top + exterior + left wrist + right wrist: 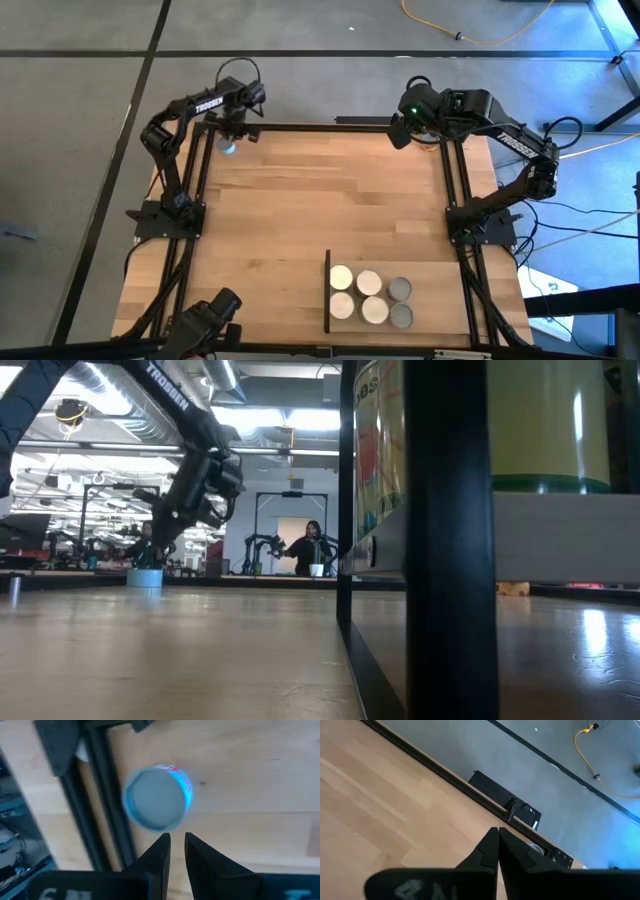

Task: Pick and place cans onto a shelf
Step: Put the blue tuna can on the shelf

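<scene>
Lone can: a small short round tin with a grey top and blue rim [157, 797] stands upright on the light-wood desk [320, 210], at its far left corner, just beside the black frame rail [107, 820].
Shelved cans: four short tins with pale cream tops [357, 294] and two with grey metal tops [400, 302] sit packed in two rows on the shelf.
Shelf: a flat light-wood panel with a thin black upright edge [329, 291] lies at the near edge of the desk, right of centre; in the low view that black edge [440, 540] fills the foreground.
Left tool [177, 845]: hovers above the lone can, not touching it; its two dark fingers [160, 851] stand only a narrow gap apart and hold nothing.
Right tool [497, 842]: waits over the far right corner of the desk, fingers pressed together, empty.
Background: a person [312, 545] stands far off in the room beyond the desk.
</scene>
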Available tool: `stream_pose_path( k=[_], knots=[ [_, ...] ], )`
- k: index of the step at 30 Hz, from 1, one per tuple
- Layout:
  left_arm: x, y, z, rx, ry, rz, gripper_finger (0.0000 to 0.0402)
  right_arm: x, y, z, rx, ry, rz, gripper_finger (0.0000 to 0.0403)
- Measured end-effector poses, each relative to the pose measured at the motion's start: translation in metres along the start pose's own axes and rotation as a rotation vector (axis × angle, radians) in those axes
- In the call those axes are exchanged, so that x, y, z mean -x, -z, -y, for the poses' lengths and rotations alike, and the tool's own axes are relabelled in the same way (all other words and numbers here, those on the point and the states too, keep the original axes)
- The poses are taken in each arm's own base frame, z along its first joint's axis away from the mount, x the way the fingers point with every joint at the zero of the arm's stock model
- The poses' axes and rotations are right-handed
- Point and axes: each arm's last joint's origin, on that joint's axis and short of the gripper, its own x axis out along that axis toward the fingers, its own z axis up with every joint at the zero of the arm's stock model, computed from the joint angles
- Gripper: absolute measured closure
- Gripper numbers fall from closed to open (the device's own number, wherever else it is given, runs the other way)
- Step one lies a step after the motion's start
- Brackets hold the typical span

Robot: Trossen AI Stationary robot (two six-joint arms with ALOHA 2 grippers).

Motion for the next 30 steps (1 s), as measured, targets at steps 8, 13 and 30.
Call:
stream_pose_path(
  k=[8,13,30],
  knots=[
    [-0.019,-0.006,0.0,0.04,0.067,0.047,0.0353,0.0,-0.001,-0.001,-0.008,-0.005,0.01,0.0389],
    [-0.02,-0.008,-0.004,0.058,0.036,0.063,0.0353,0.0,-0.001,-0.001,-0.008,-0.005,0.01,0.0389],
    [-0.024,-0.011,-0.007,0.13,0.039,0.047,0.0353,0.0,-0.001,-0.001,-0.007,-0.004,0.009,0.0389]
  ],
)
